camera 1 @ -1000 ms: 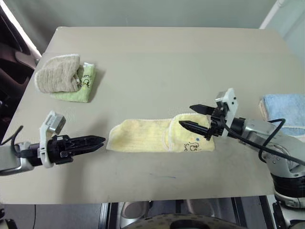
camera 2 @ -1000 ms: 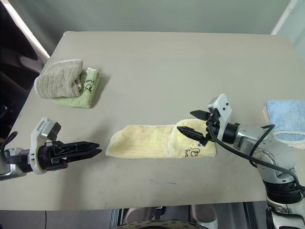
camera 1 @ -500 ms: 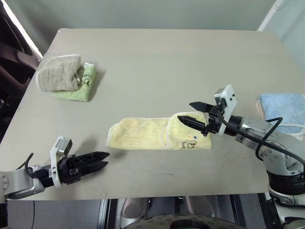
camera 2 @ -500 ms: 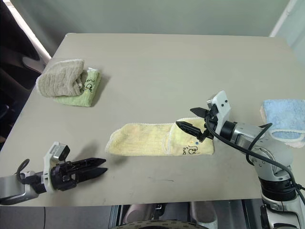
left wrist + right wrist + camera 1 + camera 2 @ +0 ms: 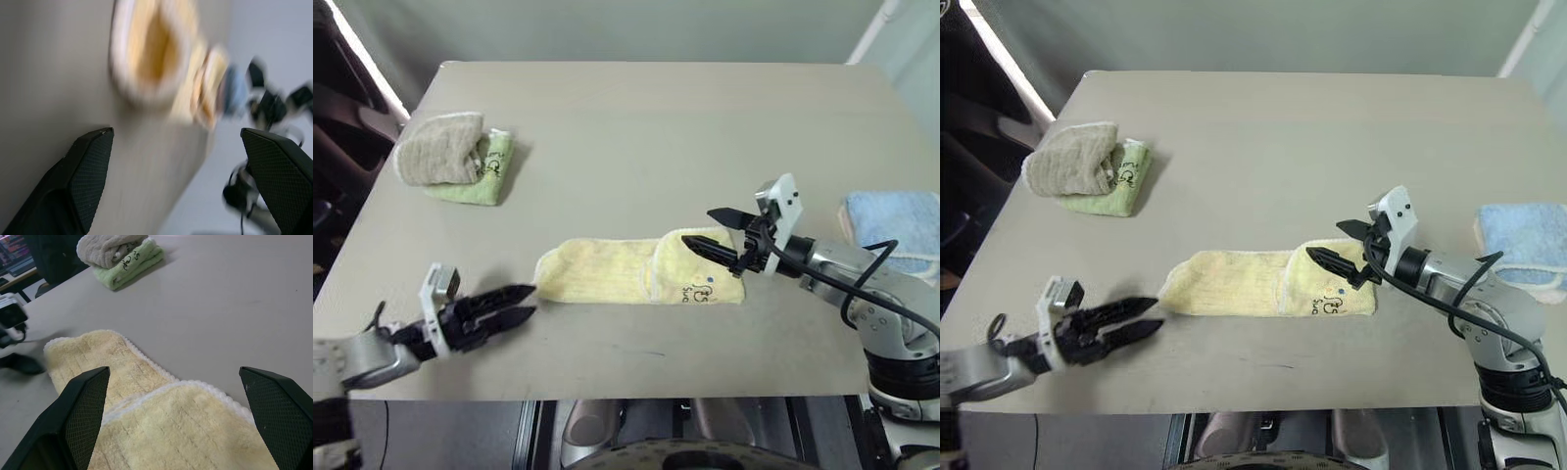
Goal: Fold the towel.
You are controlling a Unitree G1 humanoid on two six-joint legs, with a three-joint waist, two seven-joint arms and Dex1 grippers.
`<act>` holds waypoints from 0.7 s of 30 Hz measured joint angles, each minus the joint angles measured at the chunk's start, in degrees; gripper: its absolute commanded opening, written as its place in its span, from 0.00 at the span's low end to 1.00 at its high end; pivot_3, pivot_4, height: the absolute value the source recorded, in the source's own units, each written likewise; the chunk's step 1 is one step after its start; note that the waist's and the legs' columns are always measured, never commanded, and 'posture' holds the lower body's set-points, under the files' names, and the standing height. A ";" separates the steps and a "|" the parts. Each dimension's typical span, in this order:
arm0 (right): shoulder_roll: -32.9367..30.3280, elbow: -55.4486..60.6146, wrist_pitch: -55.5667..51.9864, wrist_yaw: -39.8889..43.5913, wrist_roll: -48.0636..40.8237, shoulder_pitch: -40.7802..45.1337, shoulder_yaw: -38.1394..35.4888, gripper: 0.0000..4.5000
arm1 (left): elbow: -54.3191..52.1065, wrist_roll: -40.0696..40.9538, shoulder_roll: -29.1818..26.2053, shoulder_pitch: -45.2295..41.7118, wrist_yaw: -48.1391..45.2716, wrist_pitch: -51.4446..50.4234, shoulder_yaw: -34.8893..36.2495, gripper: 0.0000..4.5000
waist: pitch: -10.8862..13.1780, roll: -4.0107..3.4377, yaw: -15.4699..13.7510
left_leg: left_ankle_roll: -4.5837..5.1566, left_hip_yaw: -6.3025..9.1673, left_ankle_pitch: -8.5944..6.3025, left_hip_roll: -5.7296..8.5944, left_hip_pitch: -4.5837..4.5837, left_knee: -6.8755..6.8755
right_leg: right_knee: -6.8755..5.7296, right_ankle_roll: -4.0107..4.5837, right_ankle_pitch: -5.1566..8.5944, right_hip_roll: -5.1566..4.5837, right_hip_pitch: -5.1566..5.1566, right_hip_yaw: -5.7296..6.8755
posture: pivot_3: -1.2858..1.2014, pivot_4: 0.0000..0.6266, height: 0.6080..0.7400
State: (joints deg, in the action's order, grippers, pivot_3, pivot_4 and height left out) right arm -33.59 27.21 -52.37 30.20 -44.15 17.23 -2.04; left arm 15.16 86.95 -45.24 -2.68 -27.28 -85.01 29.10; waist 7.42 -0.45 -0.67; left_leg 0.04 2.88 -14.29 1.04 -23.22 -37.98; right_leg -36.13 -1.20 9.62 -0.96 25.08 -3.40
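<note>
The pale yellow towel (image 5: 607,272) lies as a long strip near the table's front edge, its right end folded back over itself, with dark lettering (image 5: 698,295) at the front right corner. My left gripper (image 5: 525,303) is open and low over the table, with its tips just short of the towel's left end. My right gripper (image 5: 698,226) hovers open above the folded right end and touches nothing. In the right wrist view the towel (image 5: 146,396) lies between the two fingers (image 5: 83,416). The left wrist view shows the towel (image 5: 156,54) blurred ahead.
A beige-brown towel (image 5: 435,160) rests on a light green one (image 5: 480,184) at the table's far left. A light blue folded towel (image 5: 893,221) lies at the right edge. The tan table (image 5: 656,117) extends beyond the towel, and its front edge runs just below my left gripper.
My left arm has dropped lower and swung in, so its open gripper now sits close to the table by the towel's left end. The right gripper has stayed over the towel's right end.
</note>
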 measured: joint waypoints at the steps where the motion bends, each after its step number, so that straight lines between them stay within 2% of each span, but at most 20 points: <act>1: -0.01 -0.02 0.00 -0.03 0.01 0.11 -0.08 1.00 | 0.84 0.08 0.50 -1.37 0.85 0.05 0.00 1.00 | 0.00 0.04 0.00 | -0.03 0.02 0.03 -0.01 -0.01 0.00 | 0.01 0.05 -0.03 0.03 0.00 0.00 | 0.52 0.24 0.95; 7: 0.00 -0.16 0.00 -0.38 0.50 0.14 -0.35 1.00 | 2.85 3.03 3.04 -7.19 7.10 0.40 0.12 1.00 | 0.01 0.09 0.30 | -0.10 -0.03 0.69 -0.13 0.00 -0.01 | 0.07 -0.09 0.05 0.19 0.00 0.00 | 0.52 0.24 0.95; 15: -0.27 -0.16 -0.58 -1.10 0.59 -0.02 -0.93 1.00 | -0.35 13.62 3.94 -7.00 16.28 1.33 -3.15 1.00 | 0.02 0.12 0.22 | -0.24 -0.04 0.50 -0.45 -0.01 -0.02 | 0.14 0.01 0.35 0.63 -0.01 -0.09 | 0.52 0.24 0.95; 21: -0.75 -0.14 -1.89 -1.97 0.62 -0.57 -1.45 1.00 | -1.83 20.27 2.05 -5.59 21.63 4.81 -7.34 1.00 | 0.03 0.15 0.23 | -0.38 -0.10 0.43 -0.72 0.03 -0.02 | 0.12 0.11 0.43 0.87 0.00 -0.06 | 0.52 0.24 0.95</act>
State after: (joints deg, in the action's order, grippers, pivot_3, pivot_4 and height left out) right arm -34.35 27.07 -54.26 28.23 -43.54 16.66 -3.49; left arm 13.34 107.22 -43.19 -8.27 -5.65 -80.19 21.77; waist 7.45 -0.31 -0.45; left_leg -0.33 2.78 -13.85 0.32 -23.19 -38.00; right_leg -36.02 -1.09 10.05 -0.09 25.08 -3.46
